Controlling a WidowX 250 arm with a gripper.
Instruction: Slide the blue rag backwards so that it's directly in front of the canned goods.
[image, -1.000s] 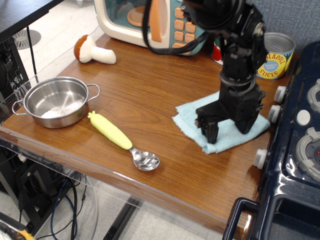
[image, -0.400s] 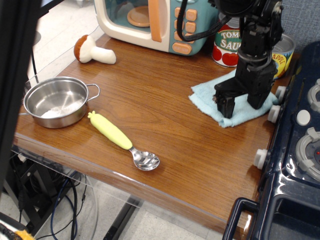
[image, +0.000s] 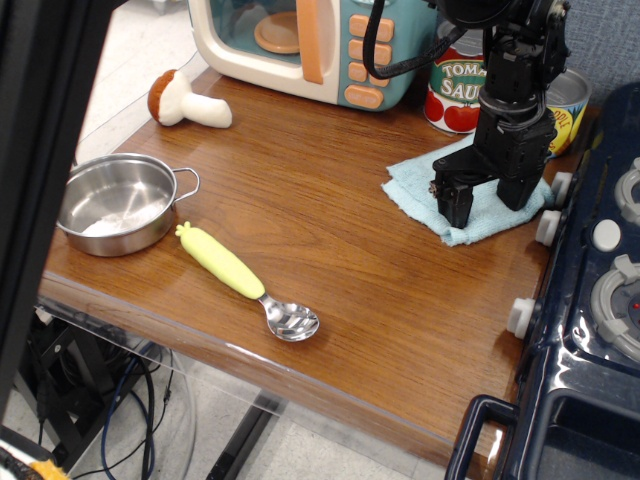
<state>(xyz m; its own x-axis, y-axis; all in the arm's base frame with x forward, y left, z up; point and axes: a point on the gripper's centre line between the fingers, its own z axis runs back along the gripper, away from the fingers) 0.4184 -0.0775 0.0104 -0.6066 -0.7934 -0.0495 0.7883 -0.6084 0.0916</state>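
The pale blue rag lies on the wooden table at the back right, just in front of two cans. The red-and-green tomato sauce can stands behind it. The yellow pineapple slices can is partly hidden by the arm. My black gripper points down onto the rag with its two fingers spread apart, one finger near the rag's front edge. It holds nothing. The fingertips seem to press on the cloth.
A teal and cream toy microwave stands at the back. A toy mushroom, a steel pot and a yellow-handled spoon lie to the left. A dark blue toy stove borders the right side. A dark blurred bar covers the left edge.
The gripper has moved backwards and to the right with the rag under it. The rag now lies close to the cans, more bunched. The tomato sauce can is now visible.
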